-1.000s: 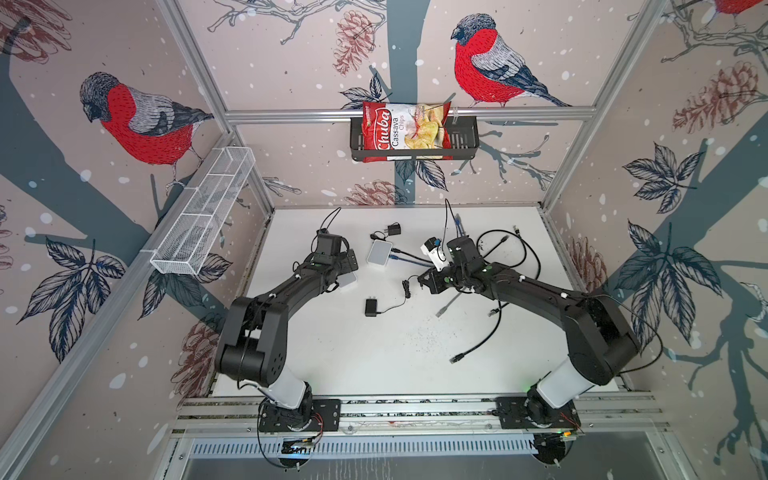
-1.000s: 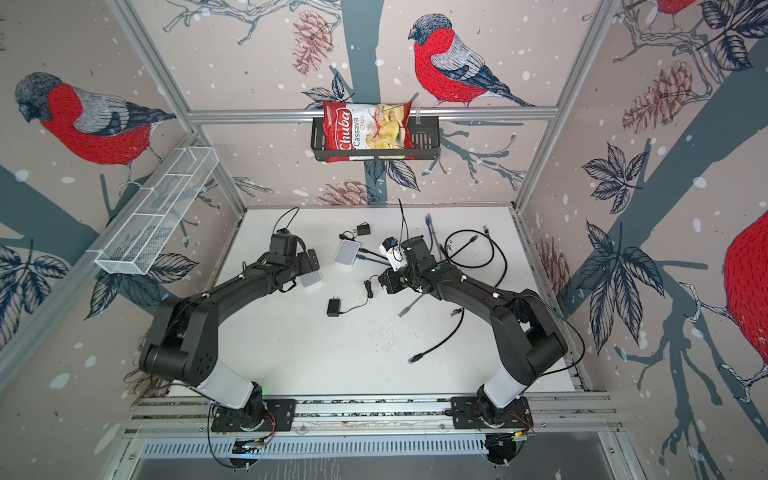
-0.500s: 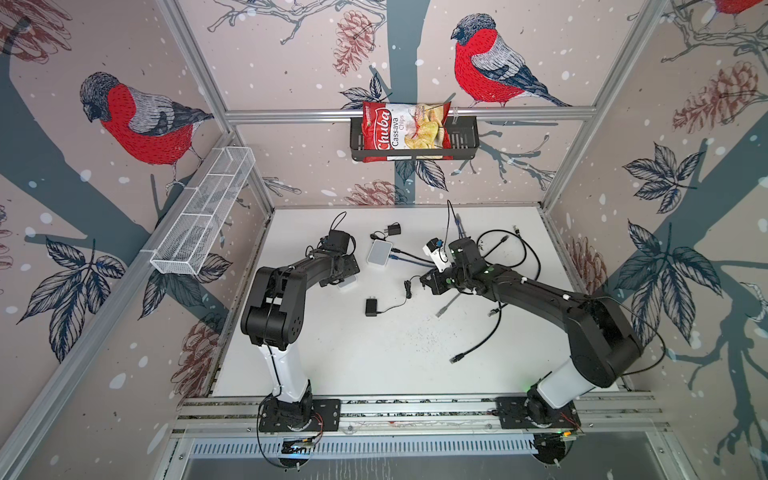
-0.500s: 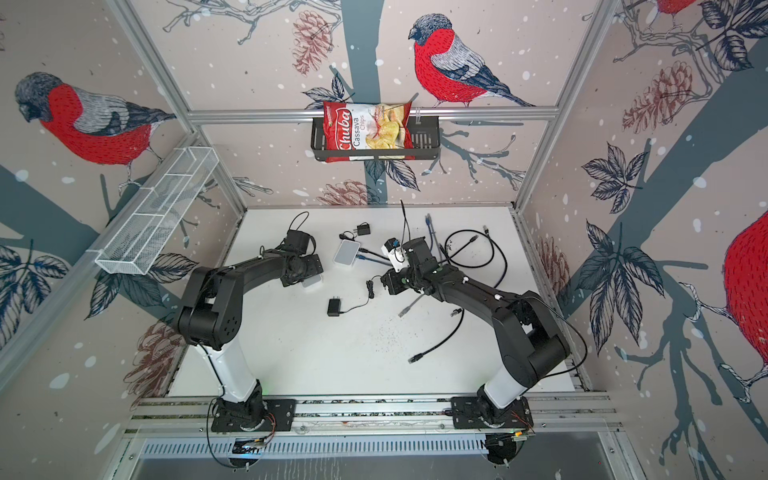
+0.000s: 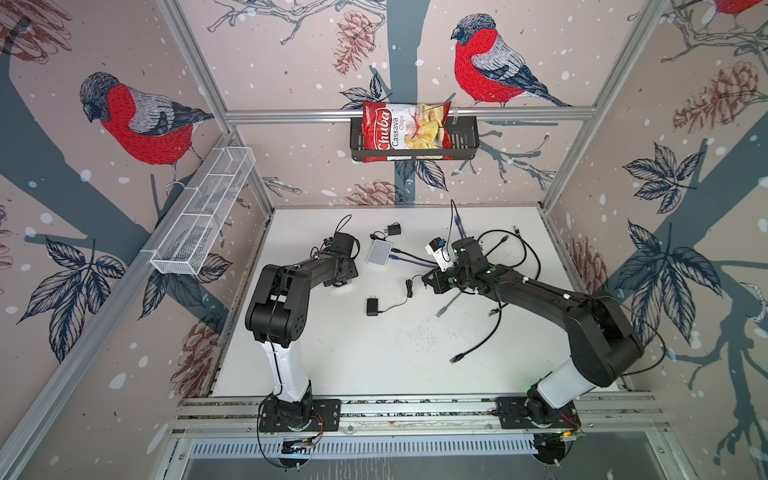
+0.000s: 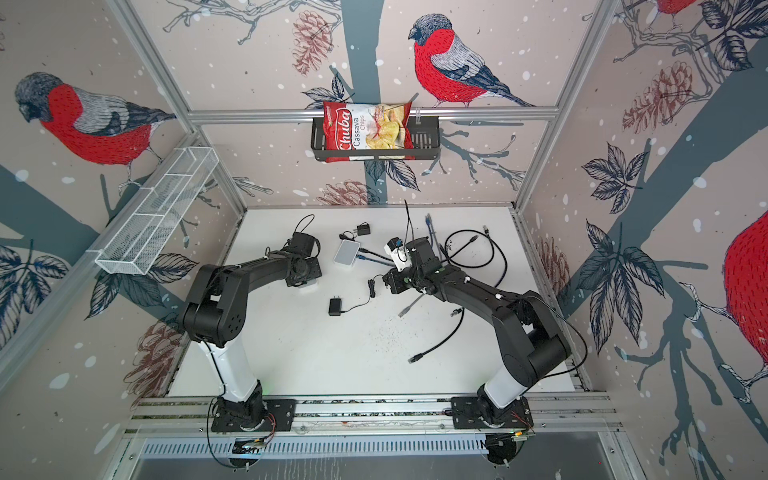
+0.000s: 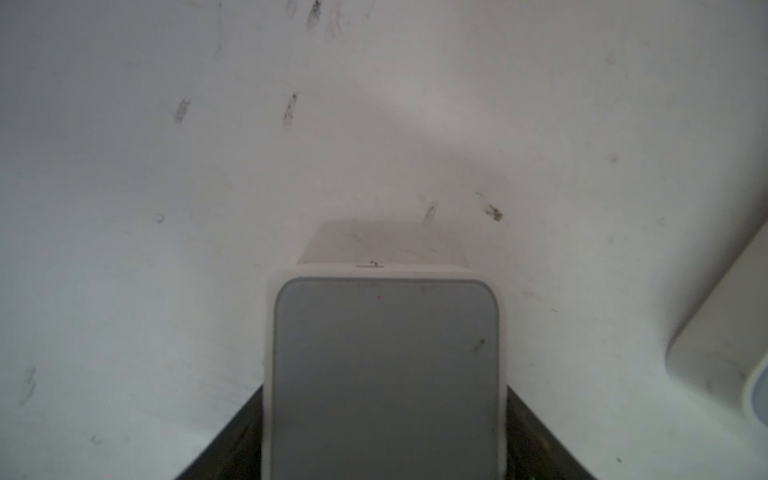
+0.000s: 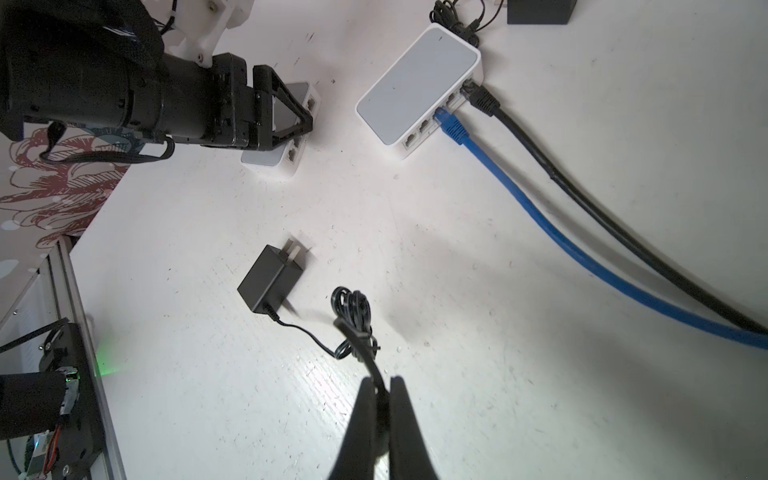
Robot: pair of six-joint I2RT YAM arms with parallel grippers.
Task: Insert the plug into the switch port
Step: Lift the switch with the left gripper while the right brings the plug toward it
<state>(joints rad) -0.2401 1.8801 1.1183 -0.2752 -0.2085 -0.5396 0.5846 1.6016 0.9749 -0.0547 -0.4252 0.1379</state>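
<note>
A small white switch with a grey top [image 7: 384, 353] lies on the table under my left gripper [image 7: 384, 390], whose jaws press on its two sides; the right wrist view shows the switch [image 8: 266, 160] with empty ports along its edge. My right gripper [image 8: 381, 384] is shut on the plug end of a thin black cord, a little above the table. The cord runs through a coiled bundle [image 8: 353, 307] to a black power adapter [image 8: 270, 284]. In both top views the right gripper [image 5: 428, 282] hovers right of the adapter [image 5: 372, 306], and the left gripper [image 5: 343, 282] is left of it.
A second white switch [image 5: 379, 252] lies further back with a blue cable [image 8: 519, 199] and a black cable [image 8: 582, 195] plugged in. Another adapter [image 5: 394, 229] lies behind it. Loose network cables [image 5: 478, 345] sprawl under and behind the right arm. A wire basket [image 5: 203, 220] hangs on the left wall.
My left arm's elbow has folded in and risen, and its jaws have narrowed onto the small switch. The right arm and the cord it holds have shifted slightly to the right.
</note>
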